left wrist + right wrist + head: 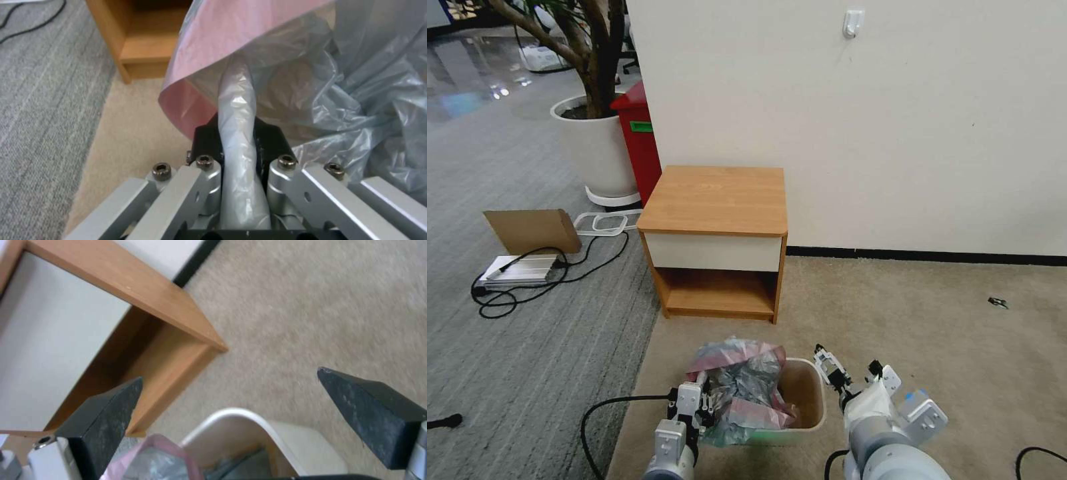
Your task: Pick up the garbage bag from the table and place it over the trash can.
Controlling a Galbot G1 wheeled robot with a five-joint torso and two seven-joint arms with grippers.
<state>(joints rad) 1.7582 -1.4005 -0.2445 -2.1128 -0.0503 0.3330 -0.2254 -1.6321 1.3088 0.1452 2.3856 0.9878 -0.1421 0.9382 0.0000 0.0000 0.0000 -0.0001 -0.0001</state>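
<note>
A white planter (597, 150) with a tree (590, 47) stands beside a red bin (640, 143). On the grey carpet lie cardboard (532, 230), a silver box (520, 270) and black cables (527, 280). A hook (852, 23) hangs on the wall (894, 120).

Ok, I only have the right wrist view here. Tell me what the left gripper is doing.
Observer: The left gripper is shut on a twisted strand of the garbage bag.
Operator: Say where the bag sits.
Observer: It is bunched over the left half of the trash can; the right half is uncovered.
Operator: Check the table top.
Observer: The table has nothing on top.
Operator: Place my gripper.
Observer: The right gripper is open, above the can's right rim.
</note>
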